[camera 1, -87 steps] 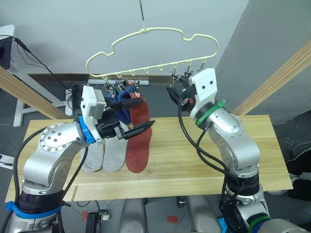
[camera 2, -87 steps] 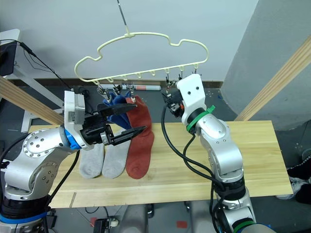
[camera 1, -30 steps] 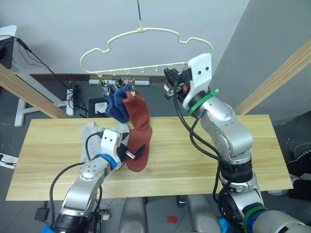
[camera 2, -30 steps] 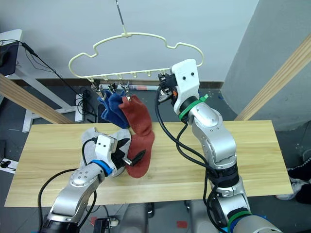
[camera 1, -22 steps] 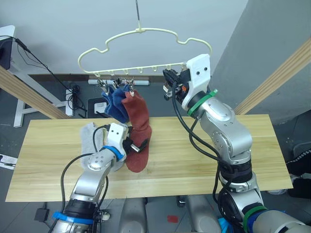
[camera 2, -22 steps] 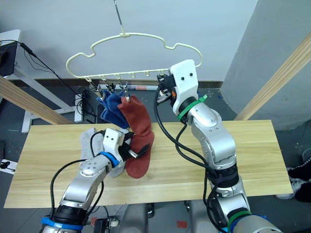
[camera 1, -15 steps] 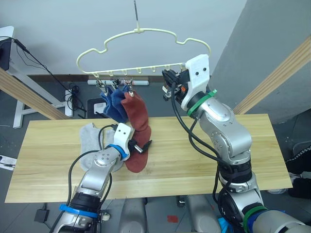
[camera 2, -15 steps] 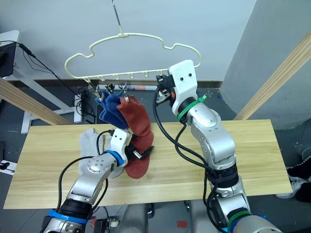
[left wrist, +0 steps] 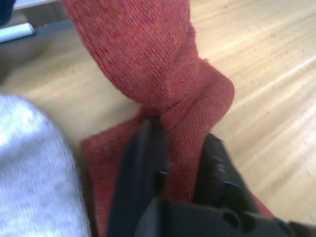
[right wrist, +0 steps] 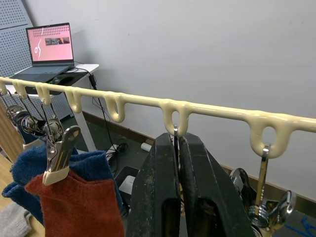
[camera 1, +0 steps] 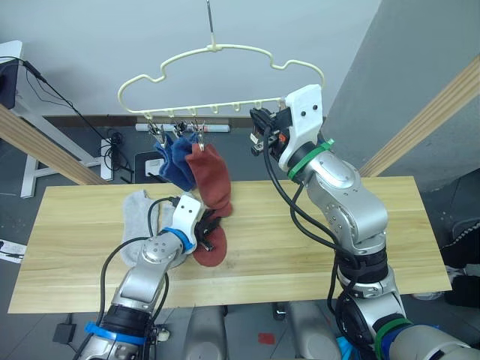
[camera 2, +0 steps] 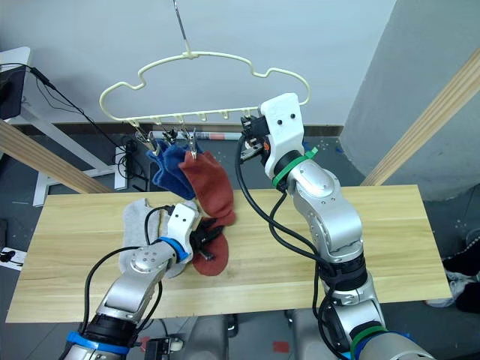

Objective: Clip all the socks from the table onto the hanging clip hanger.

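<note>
The cream clip hanger (camera 1: pixel 225 104) hangs above the table (camera 1: pixel 75 247). Two blue socks (camera 1: pixel 175 159) and a rust red sock (camera 1: pixel 210 174) dangle from its left clips. A second rust red sock (camera 1: pixel 211 253) lies on the table, and my left gripper (camera 1: pixel 209 225) is shut on a bunched fold of it (left wrist: pixel 170 123). Light grey socks (camera 1: pixel 138 214) lie just left of it. My right gripper (right wrist: pixel 177 148) is up at the hanger (right wrist: pixel 212 109), shut on the thin metal link of a clip under one loop.
Slanted wooden poles stand at the left (camera 1: pixel 37 142) and right (camera 1: pixel 427 127). Free clips (right wrist: pixel 266 207) hang toward the hanger's right end. A laptop (right wrist: pixel 49 44) sits on a side stand behind. Bare tabletop stretches to the right (camera 1: pixel 405 225).
My left gripper has gone from open to shut, pinching the red sock on the table, which has bunched up. The right arm has stayed put at the hanger.
</note>
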Controlling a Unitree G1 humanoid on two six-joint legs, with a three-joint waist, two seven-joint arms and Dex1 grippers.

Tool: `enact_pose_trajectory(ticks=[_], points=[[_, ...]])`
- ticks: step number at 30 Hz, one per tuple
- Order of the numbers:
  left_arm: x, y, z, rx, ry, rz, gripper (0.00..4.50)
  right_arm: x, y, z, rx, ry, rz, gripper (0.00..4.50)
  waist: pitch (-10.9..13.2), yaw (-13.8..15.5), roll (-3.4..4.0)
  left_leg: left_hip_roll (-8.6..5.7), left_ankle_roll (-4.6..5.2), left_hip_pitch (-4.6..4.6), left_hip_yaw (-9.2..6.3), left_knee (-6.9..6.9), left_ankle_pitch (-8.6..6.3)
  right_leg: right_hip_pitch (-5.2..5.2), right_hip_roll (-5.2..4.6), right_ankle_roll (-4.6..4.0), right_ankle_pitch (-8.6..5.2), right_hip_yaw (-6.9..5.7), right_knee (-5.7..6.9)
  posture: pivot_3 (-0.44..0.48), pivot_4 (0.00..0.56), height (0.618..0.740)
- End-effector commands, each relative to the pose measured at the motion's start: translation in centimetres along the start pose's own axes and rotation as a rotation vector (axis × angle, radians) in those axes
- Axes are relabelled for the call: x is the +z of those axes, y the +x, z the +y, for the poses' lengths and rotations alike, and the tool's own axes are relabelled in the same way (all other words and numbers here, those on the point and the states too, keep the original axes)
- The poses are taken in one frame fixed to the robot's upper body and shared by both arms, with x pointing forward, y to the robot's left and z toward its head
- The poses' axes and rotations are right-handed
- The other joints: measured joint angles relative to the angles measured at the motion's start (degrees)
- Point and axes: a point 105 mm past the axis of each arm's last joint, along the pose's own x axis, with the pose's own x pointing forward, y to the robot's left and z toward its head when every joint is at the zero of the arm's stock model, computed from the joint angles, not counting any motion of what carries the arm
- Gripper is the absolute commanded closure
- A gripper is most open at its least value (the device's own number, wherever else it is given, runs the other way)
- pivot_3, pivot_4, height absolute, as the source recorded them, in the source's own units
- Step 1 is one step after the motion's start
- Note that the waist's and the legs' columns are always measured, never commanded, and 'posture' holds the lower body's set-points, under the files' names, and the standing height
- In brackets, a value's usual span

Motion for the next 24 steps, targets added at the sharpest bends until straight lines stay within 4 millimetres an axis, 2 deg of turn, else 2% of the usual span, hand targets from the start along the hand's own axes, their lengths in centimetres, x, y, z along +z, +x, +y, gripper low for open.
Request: enact_pose_trajectory(ticks=[1,8,10,13,16,20,24], points=[[-0.8,-0.8,-0.8,-0.015,-0.003,0.025,4.49,1.5,-0.4,0.5,0.02,-0.002,-0.063,4.5,0.0,0.0,0.0,0.0,0.0,0.0,0.0,0.0,0.0,0.0,0.0,0.0,0.0,0.0,0.0,-0.055,0.392,0.701],[1.0,-3.0,-2.0,-0.076,0.021,-0.058,4.49,1.5,-0.4,0.3,0.014,-0.008,-0.064,4.5,0.0,0.0,0.01,0.04,0.0,-0.01,-0.03,-0.02,0.0,0.0,-0.01,0.0,0.0,0.03,-0.02,-0.056,0.392,0.701],[1.8,-3.5,-2.4,-0.105,0.042,-0.101,4.49,1.5,-0.4,0.3,0.015,-0.009,-0.065,4.5,0.0,0.0,0.0,0.04,0.0,-0.01,-0.03,-0.02,0.0,0.0,0.0,0.01,-0.01,0.03,-0.02,-0.056,0.392,0.701],[4.4,-4.1,-2.8,-0.122,0.097,-0.253,4.49,1.6,-0.4,0.3,0.016,-0.009,-0.067,4.5,0.0,0.0,0.0,0.01,0.0,-0.01,-0.02,-0.01,0.0,0.0,-0.01,0.08,-0.05,0.05,-0.02,-0.054,0.391,0.701],[7.3,-4.0,-2.3,-0.071,0.154,-0.424,4.49,1.7,-0.4,0.2,0.017,0.0,-0.071,4.5,0.0,0.0,0.0,0.0,0.0,-0.01,-0.01,-0.01,0.0,0.0,-0.02,0.06,-0.04,0.04,-0.03,-0.055,0.391,0.701],[9.1,-3.6,-1.8,-0.034,0.185,-0.533,4.49,1.9,-0.4,0.4,0.023,0.017,-0.077,4.5,0.0,0.0,0.0,0.0,0.0,-0.02,-0.01,-0.02,0.0,0.0,-0.01,0.0,0.0,0.05,-0.03,-0.058,0.391,0.701],[11.5,-2.8,-0.9,0.021,0.305,-0.667,4.49,2.3,-0.4,0.9,0.051,0.08,-0.087,4.5,0.0,0.0,0.0,0.02,0.01,-0.03,-0.03,-0.02,0.0,0.0,0.0,0.0,0.0,0.02,-0.05,-0.065,0.394,0.701]])
